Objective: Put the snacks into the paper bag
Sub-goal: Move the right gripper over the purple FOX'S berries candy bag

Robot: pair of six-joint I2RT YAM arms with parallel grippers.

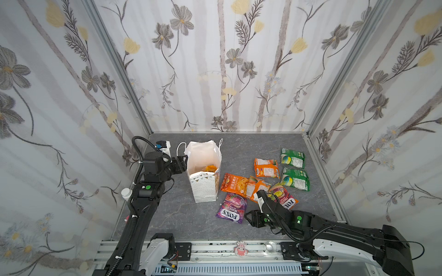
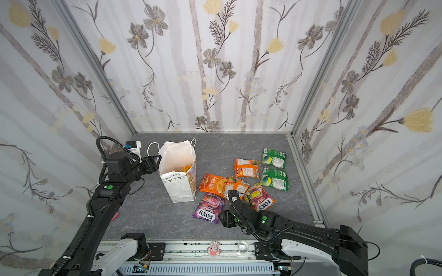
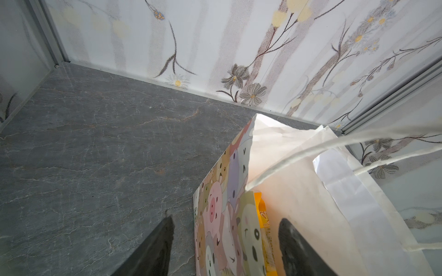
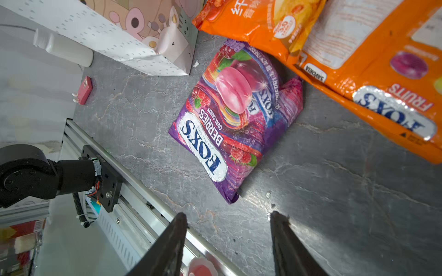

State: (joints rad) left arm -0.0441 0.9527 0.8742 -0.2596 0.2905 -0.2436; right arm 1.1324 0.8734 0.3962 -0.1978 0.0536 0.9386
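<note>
Right gripper (image 4: 227,215) hangs empty, jaws apart, just nearside of the purple packet (image 4: 229,124), right of the paper bag (image 4: 107,38).

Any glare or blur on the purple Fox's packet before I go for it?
Right wrist view: purple packet sharp, glare mostly on its silver logo. In both top views: small, legible, softly lit. Left wrist view: paper bag interior washed out.
</note>
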